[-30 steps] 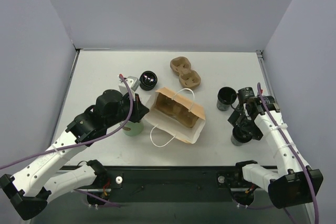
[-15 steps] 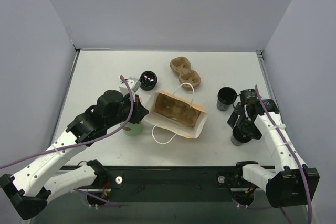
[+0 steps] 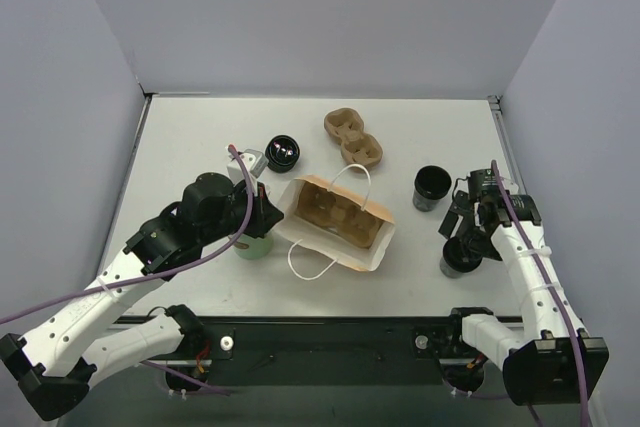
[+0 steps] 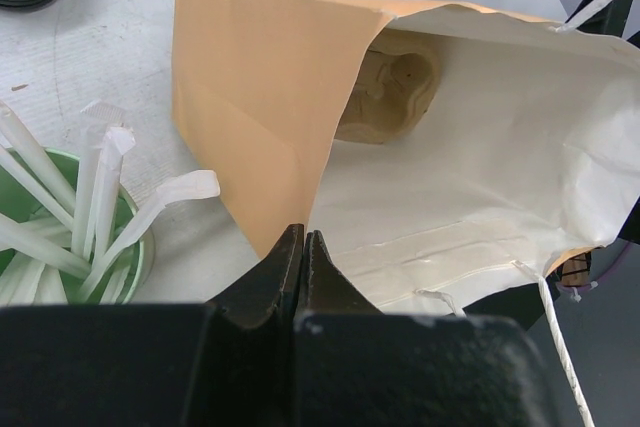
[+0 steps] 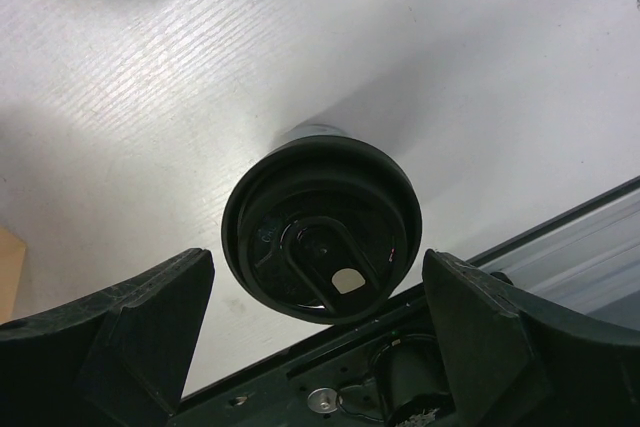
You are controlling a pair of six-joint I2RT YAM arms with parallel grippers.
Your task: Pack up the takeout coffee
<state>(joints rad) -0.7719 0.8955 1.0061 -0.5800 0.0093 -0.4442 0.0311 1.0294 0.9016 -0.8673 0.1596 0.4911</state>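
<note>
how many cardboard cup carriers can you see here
2. One cup carrier lies on the table behind the paper bag; a second carrier sits inside the bag. More could be hidden deeper in the bag.

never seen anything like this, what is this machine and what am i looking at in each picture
These are two white robot arms bolted at the near edge of a table. The wide picture looks down from above; the other two come from a camera on each wrist. The left arm has its jaws shut on the edge of a paper bag with a cardboard cup tray inside; a green cup of straws stands beside it. The right arm has its jaws open above a black lidded coffee cup, not gripping it. Another black lidded cup and a second tray also sit on the table.
</note>
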